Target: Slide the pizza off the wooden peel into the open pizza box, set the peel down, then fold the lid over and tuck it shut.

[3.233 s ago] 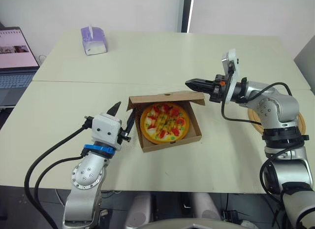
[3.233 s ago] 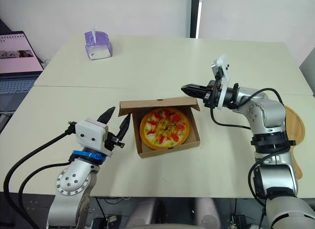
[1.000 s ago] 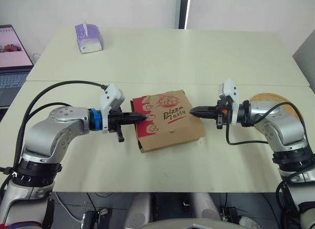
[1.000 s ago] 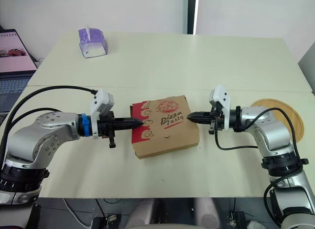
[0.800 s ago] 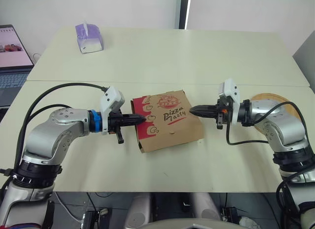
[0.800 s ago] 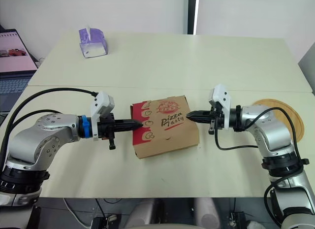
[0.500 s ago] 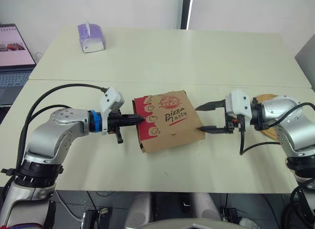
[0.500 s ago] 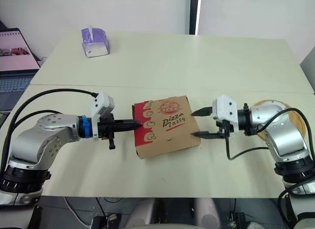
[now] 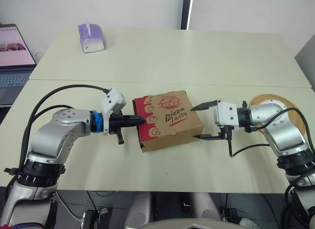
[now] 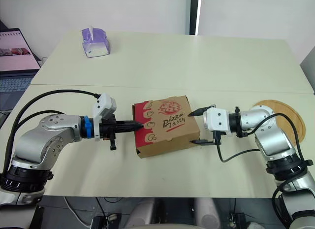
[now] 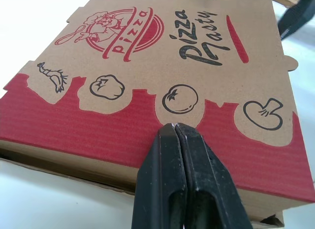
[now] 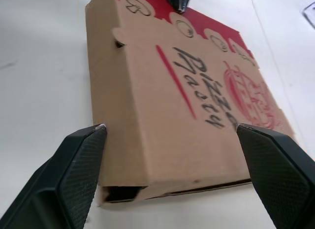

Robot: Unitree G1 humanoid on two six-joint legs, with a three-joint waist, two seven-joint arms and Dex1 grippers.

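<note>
The brown pizza box [image 9: 167, 119] lies closed on the table, its printed lid facing up and the pizza hidden inside. My left gripper [image 9: 142, 119] is shut, its tips pressing on the red band along the lid's left edge [image 11: 173, 126]. My right gripper [image 9: 198, 122] is open wide at the box's right side, one finger [image 12: 78, 165] either side of the front right corner, holding nothing. The round wooden peel [image 9: 273, 102] lies flat on the table at the far right, behind my right forearm.
A purple tissue box [image 9: 91, 38] stands at the back left of the table. An open laptop [image 9: 12, 51] sits on a desk off the table's left edge. A seam [image 9: 147, 82] crosses the table behind the box.
My right gripper has gone from shut to wide open and now straddles the box's front right corner. The left gripper is now shut on the lid's left edge.
</note>
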